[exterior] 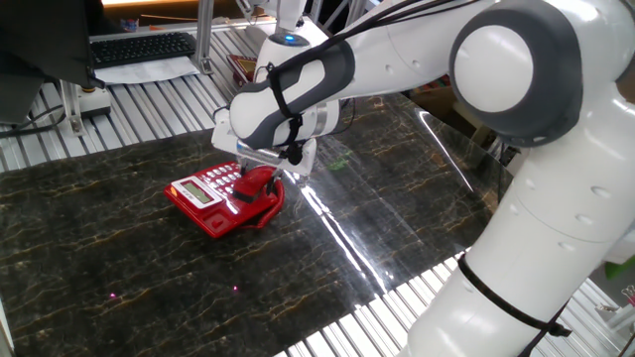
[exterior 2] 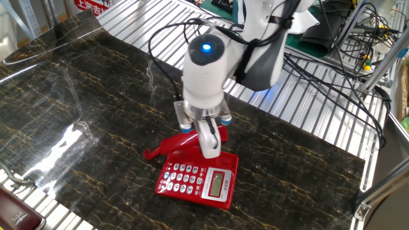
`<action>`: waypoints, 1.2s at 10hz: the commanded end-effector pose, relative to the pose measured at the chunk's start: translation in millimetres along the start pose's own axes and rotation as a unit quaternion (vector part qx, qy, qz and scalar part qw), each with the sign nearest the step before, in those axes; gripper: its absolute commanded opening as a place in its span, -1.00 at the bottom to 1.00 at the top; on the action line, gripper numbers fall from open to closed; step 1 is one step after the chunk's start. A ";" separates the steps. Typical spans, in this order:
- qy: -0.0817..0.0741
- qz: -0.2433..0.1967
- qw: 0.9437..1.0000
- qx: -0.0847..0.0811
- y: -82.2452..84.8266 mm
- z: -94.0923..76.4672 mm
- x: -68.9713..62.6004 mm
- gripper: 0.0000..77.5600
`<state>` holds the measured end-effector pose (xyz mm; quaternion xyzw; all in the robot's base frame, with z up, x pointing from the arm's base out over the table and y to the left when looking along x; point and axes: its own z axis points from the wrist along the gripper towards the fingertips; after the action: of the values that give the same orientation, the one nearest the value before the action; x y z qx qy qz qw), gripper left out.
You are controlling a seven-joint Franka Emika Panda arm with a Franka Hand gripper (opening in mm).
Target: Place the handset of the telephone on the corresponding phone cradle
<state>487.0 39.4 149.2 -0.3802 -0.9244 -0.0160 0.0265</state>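
The bright red telephone lies on the dark marble table, keypad and display facing up; it shows in both fixed views. The red handset lies slanted along the phone's far edge, over the phone cradle, its left end low near the table. My gripper points straight down and is shut on the handset's middle. In one fixed view the gripper sits on the handset at the phone's right side. The coiled cord is visible.
A dark maroon phone with a grey coiled cord lies at the near left corner. A keyboard sits on the far bench. Cables hang behind the arm. Slatted metal borders the marble slab.
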 end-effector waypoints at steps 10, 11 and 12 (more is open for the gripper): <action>-0.008 0.166 0.986 -0.035 15.9 12.4 25.0 -0.97; -0.006 0.167 0.985 -0.036 16.4 12.3 24.1 -0.97; 0.003 0.171 0.984 -0.056 20.0 12.2 16.7 -0.97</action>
<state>477.7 69.2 137.7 -0.5294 -0.8474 -0.0389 0.0107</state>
